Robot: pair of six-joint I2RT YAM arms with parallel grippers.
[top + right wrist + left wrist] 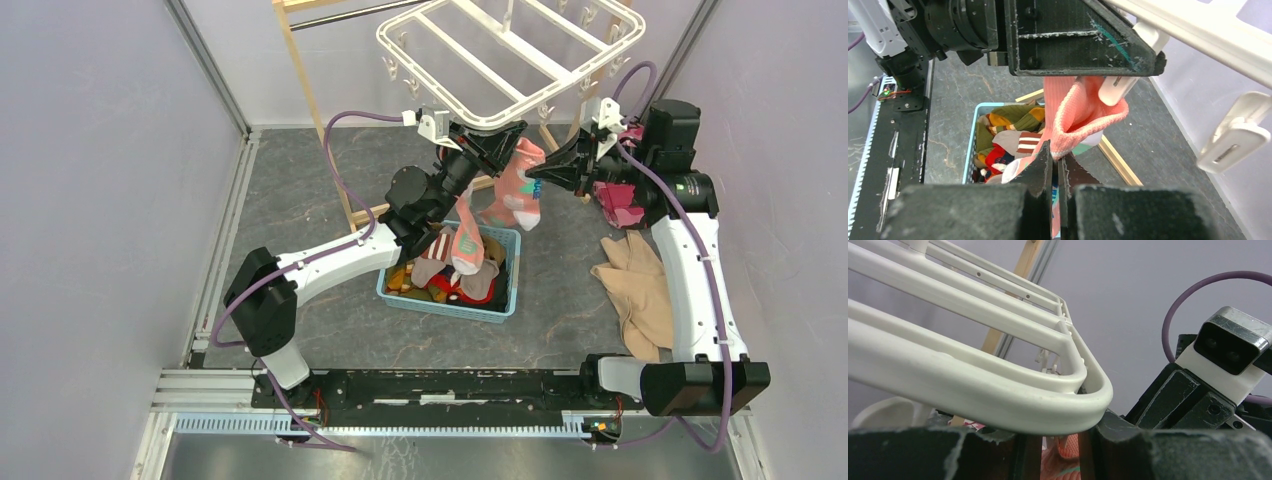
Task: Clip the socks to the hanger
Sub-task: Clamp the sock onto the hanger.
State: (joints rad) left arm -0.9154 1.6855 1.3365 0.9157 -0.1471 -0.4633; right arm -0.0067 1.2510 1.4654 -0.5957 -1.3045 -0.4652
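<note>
Pink sock [1083, 107] hangs limp under the hanger [440, 95] rim. We judge it soft and light, best pinched at the cuff. On the right gripper [1054, 156] the jaws clamp that cuff; the left gripper [497, 143] sits by a clip [1118, 86], jaws we cannot tell.

Light-blue basket [445, 309] on the grey table [300, 190] — tan garment [632, 285] to its right, wooden stand [314, 110] behind

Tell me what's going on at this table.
Two robot arms are hanging socks. The right gripper is shut on the cuff of a salmon-pink sock and holds it up under the rim of the white hanger. The left gripper is at that rim, beside a clip that touches the sock's cuff. Whether the clip has closed on the sock is unclear. More socks lie in the blue basket below.
</note>
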